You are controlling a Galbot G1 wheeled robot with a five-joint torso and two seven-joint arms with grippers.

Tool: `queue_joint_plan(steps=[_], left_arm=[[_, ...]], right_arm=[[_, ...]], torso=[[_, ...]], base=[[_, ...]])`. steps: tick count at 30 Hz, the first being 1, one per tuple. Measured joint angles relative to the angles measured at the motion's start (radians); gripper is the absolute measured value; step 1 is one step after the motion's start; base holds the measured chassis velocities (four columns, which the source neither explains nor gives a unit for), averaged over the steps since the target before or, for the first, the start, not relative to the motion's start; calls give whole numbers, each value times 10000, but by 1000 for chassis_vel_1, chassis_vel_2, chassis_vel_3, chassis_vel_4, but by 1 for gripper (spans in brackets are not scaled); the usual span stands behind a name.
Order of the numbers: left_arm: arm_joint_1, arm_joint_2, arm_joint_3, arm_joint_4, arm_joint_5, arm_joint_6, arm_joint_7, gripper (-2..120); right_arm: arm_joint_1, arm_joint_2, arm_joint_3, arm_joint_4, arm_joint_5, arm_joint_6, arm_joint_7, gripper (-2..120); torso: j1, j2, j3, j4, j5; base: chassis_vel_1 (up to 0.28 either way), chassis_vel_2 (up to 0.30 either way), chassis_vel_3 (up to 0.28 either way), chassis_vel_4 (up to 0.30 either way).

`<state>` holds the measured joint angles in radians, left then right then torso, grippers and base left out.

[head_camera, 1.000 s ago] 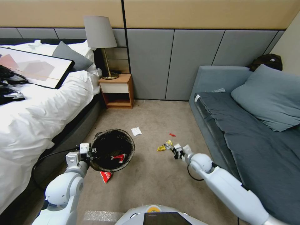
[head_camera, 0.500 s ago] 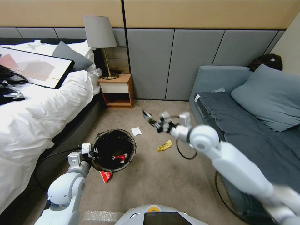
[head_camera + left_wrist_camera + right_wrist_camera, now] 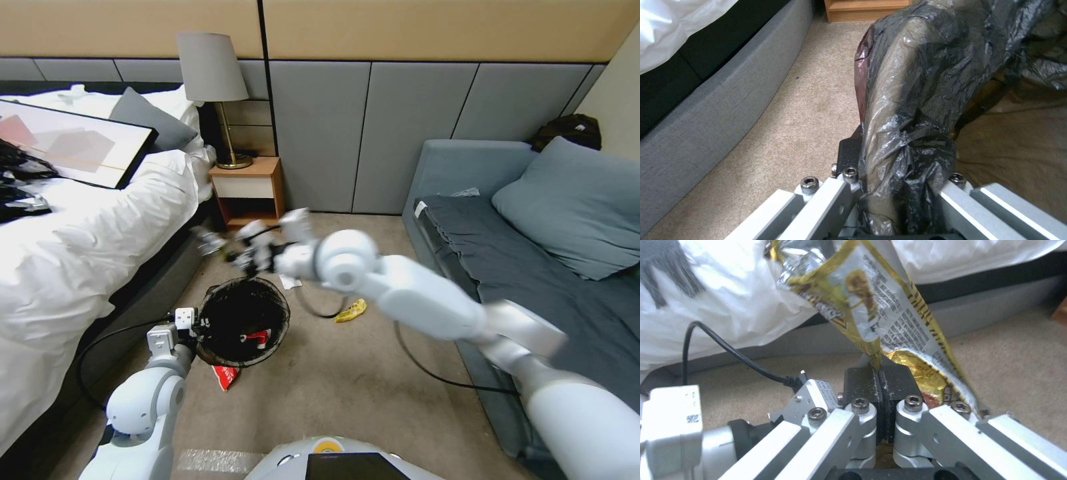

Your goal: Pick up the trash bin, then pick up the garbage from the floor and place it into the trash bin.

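Reaching across the middle of the head view, the right gripper [image 3: 223, 248] is clamped on a yellow snack packet [image 3: 871, 306], just above the far rim of the trash bin [image 3: 243, 320]. At lower left the left gripper [image 3: 193, 325] is pinched on the bin's black-lined rim, holding it. A red wrapper [image 3: 225, 375], another yellow packet [image 3: 351, 311] and a white scrap [image 3: 291, 283] lie on the carpet

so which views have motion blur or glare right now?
Head view: the right gripper and forearm are smeared by motion above the trash bin; the room stays sharp. Right wrist view: crisp on the snack packet, with foil glare and blown-out white bedding. Left wrist view: sharp, with sheen on the bag liner.
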<state>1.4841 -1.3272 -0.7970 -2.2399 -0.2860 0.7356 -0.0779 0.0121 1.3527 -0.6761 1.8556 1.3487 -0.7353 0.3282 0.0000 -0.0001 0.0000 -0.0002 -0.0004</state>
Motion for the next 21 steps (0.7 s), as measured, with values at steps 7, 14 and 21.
queue_joint_plan(steps=[7, 14, 21], left_arm=[[-6, 51, -93, -15, -29, 0, 2, 0], [0, 81, -180, -50, -94, -2, 11, 0], [21, 81, -211, -38, -114, -2, 23, 0]], right_arm=[[-363, 140, -578, -300, -152, 1, 168, 0], [-834, 166, -834, -635, -458, 1, 254, 0], [-953, 83, -949, -682, -645, 0, 253, 0]], torso=[[0, 0, 0, 1, 1], [0, 0, 0, 1, 3], [0, 0, 0, 1, 5]], base=[[0, 0, 0, 0], [0, 0, 0, 0], [0, 0, 0, 0]])
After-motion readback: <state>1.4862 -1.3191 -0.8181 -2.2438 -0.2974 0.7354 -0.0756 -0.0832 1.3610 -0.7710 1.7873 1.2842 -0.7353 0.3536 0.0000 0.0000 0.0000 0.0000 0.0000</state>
